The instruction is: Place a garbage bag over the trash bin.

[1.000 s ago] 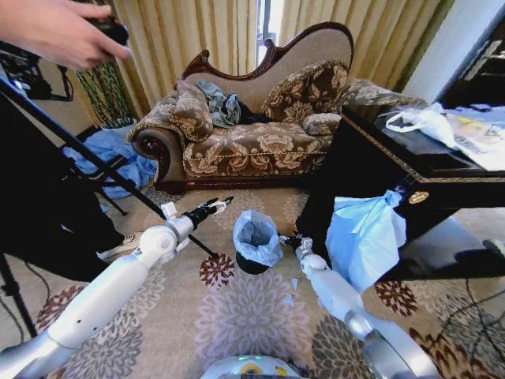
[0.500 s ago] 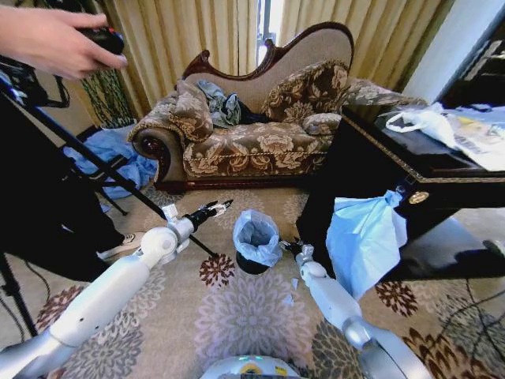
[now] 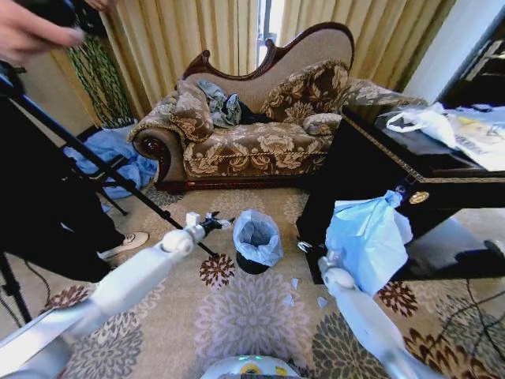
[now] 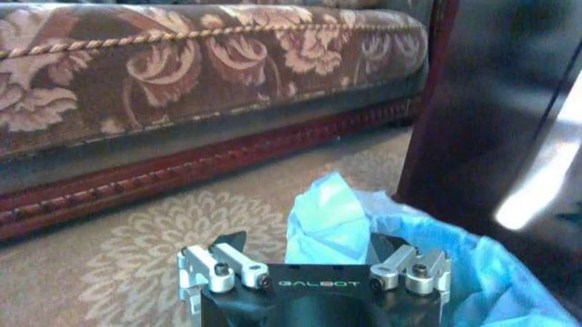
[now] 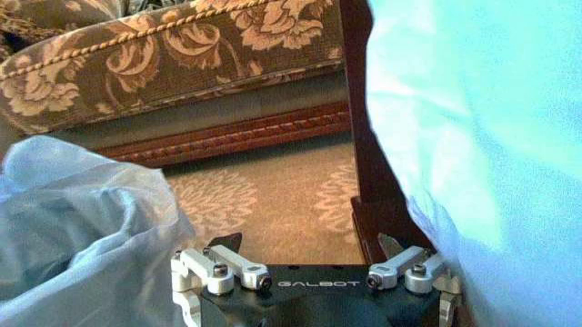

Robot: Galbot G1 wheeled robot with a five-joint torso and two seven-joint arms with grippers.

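- Centre of the head view: thin, crinkly light-blue plastic garbage bag [image 3: 256,234] draped over the small black cylindrical trash bin [image 3: 251,265].
- Left gripper [image 3: 216,222], beside the bag's rim, fingers spread, pinching nothing.
- Right gripper [image 3: 306,247], lower right of centre, likewise parted and empty.
- Judged light, limp, slippery, easily torn; best pinched at the rim fold.

At frame centre, the light-blue translucent garbage bag [image 3: 256,234] lines the black trash bin [image 3: 251,264]. The sofa [image 3: 252,126] wears brown and cream florals; the carpet [image 3: 245,316] shows beige with maroon medallions; gold striped curtains [image 3: 197,35] hang upper centre.
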